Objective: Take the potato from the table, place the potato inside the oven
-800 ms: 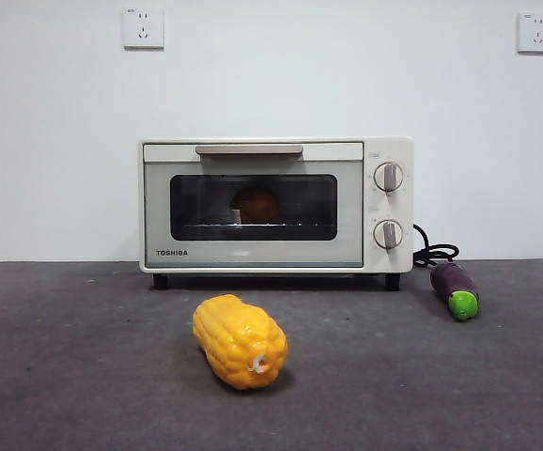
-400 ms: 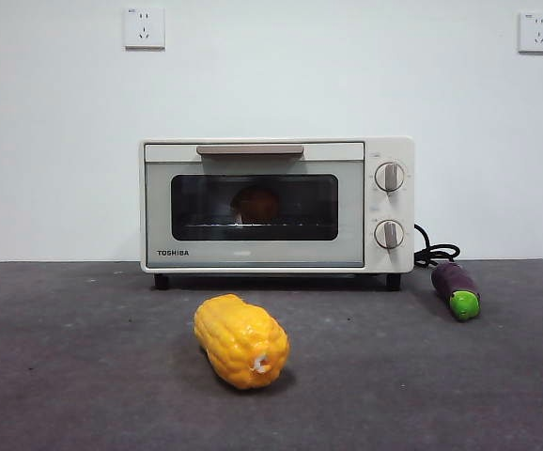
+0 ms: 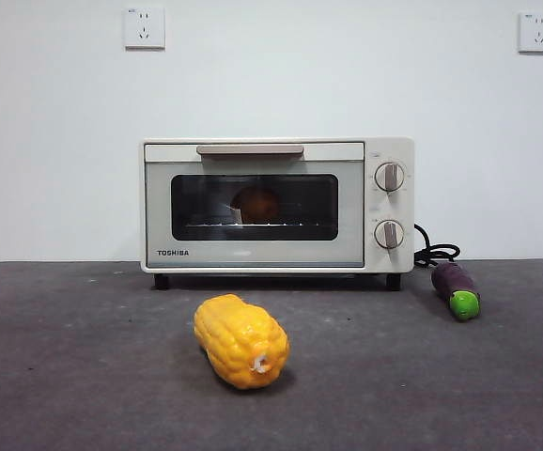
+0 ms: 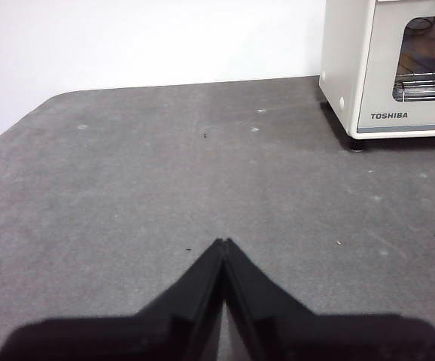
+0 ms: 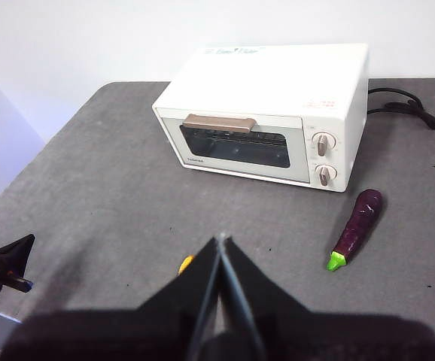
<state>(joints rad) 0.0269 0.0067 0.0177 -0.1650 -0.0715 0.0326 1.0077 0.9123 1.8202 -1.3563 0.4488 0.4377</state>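
On the grey surface point(image 3: 84, 376), against the white wall, the oven point(image 3: 276, 205) is seen with its door closed. Behind the dark glass, the potato point(image 3: 256, 205) is seen resting on the wire rack. The yellow corn point(image 3: 240, 340) is laid in front, the purple eggplant point(image 3: 455, 287) beside the oven. The left pincer point(image 4: 223, 242) and right pincer point(image 5: 221, 238) are pressed together, empty, held away from the oven.

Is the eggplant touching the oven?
Apart. The right wrist view shows bare table between the eggplant and the oven.
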